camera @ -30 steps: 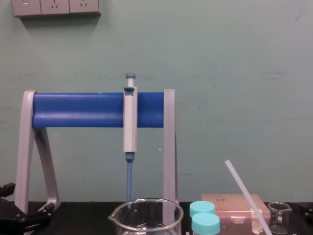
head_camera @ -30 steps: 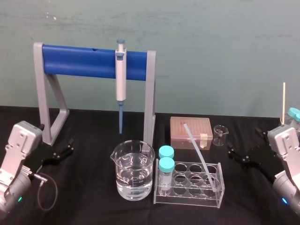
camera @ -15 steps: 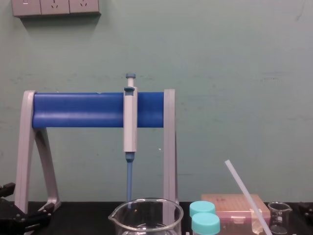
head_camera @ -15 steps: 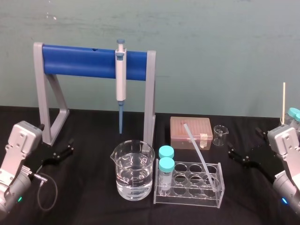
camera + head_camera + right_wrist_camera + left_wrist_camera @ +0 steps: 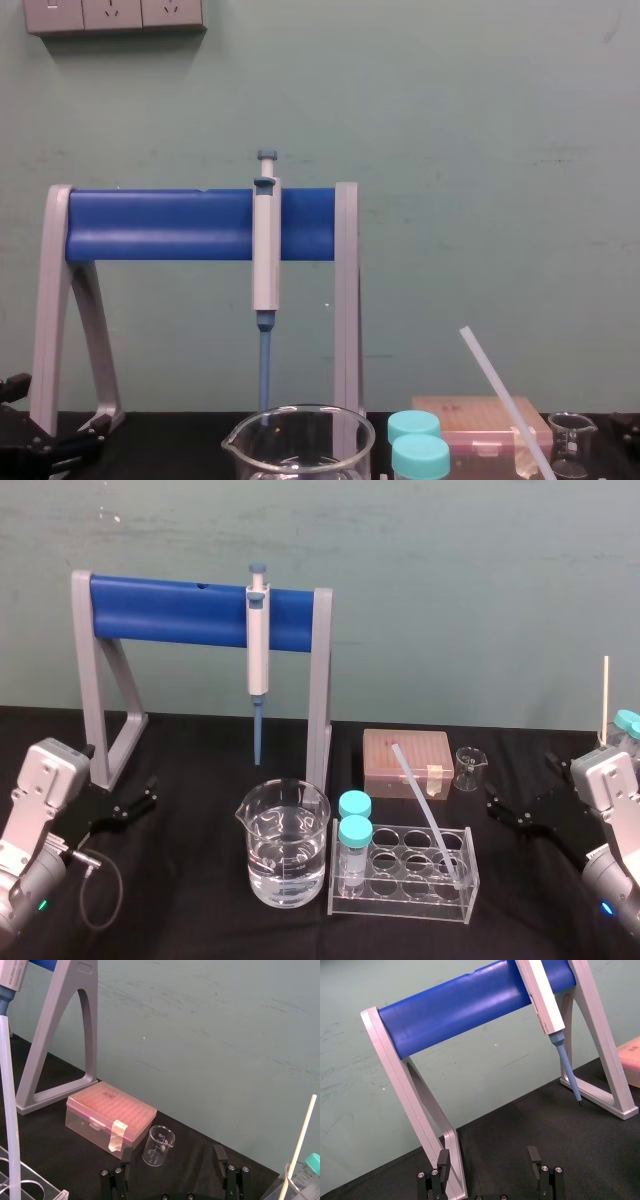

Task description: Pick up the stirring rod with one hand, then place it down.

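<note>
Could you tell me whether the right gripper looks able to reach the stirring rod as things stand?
Probably yes: the right gripper is open, right of the tube rack, and the stirring rod leans free above it, with nothing standing between them.

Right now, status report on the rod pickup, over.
Left gripper low at left, jaws open. Right gripper low at right, jaws open. Stirring rod leaning in tube rack, untouched. Small beaker just behind rack.

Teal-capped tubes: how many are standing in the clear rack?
2. Both stand at the left end of the clear rack: the front tube, and the rear tube directly behind it. No other seems hidden there.
</note>
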{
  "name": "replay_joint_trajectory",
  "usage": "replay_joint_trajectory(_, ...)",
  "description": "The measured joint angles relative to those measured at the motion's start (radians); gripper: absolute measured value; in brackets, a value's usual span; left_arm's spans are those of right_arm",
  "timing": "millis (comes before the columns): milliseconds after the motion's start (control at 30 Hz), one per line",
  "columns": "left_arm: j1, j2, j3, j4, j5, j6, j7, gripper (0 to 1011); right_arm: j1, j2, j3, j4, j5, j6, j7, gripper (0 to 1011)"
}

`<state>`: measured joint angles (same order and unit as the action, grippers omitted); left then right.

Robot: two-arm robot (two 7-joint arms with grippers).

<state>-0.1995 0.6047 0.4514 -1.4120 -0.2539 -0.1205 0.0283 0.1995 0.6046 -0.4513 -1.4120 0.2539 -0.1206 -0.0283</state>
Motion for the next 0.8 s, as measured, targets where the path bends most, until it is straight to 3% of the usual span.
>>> replay_joint_trajectory(267,0.000,0.000,0.000,0.000,0.000,0.000,0.000,1000,-0.001,-0.001,0.001,0.000,-0.001,-0.001,0.000,1004)
replay_joint_trajectory(400,0.000,0.000,0.000,0.000,0.000,0.000,0.000,1000,-0.009,-0.005,0.013,-0.017,-0.016,-0.028,0.001,1004)
replay_joint_trajectory(533,0.000,0.000,0.000,0.000,0.000,0.000,0.000,1000,-0.018,-0.006,0.022,-0.046,-0.042,-0.081,0.002,1004)
replay_joint_trajectory(800,0.000,0.000,0.000,0.000,0.000,0.000,0.000,1000,-0.041,0.001,0.018,-0.111,-0.159,-0.200,-0.022,1004)
